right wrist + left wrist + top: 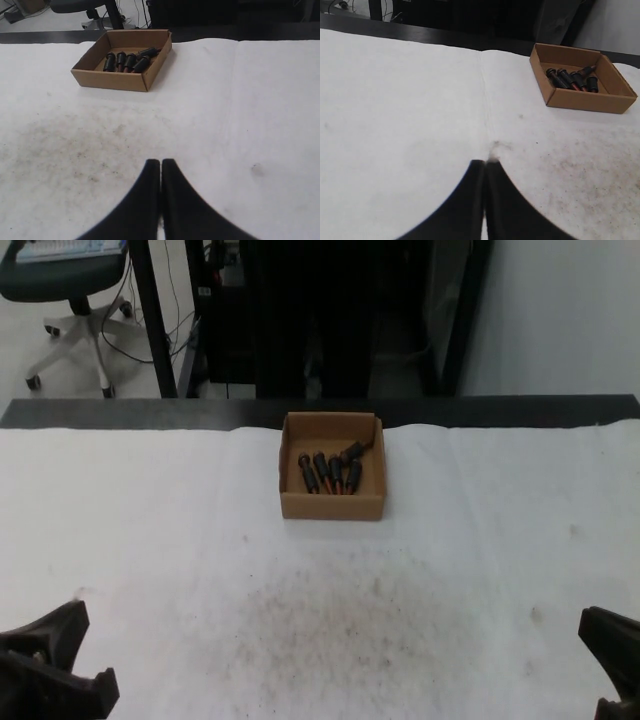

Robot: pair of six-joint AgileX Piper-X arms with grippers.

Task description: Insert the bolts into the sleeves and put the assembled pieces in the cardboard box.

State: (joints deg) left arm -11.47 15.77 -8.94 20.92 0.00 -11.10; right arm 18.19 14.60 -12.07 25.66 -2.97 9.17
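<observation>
Black bolt-and-sleeve pieces (pixel 330 472), five, in brown cardboard box (pixel 331 506) by far edge of white-covered surface (pixel 150 540); left claw (pixel 484 167), right claw (pixel 160 165) closed, empty, at near edge.

Closed left end effector (pixel 485 167), cardboard box (pixel 580 102) w/ assembled pieces (pixel 571 79)

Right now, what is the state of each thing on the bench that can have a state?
Cardboard box: upright, open on top, holding the pieces.
Pieces: lying inside the box, apparently assembled.
Left hand: shut, empty.
Right hand: shut, empty.
Cloth: spread flat, stained near the middle.
</observation>
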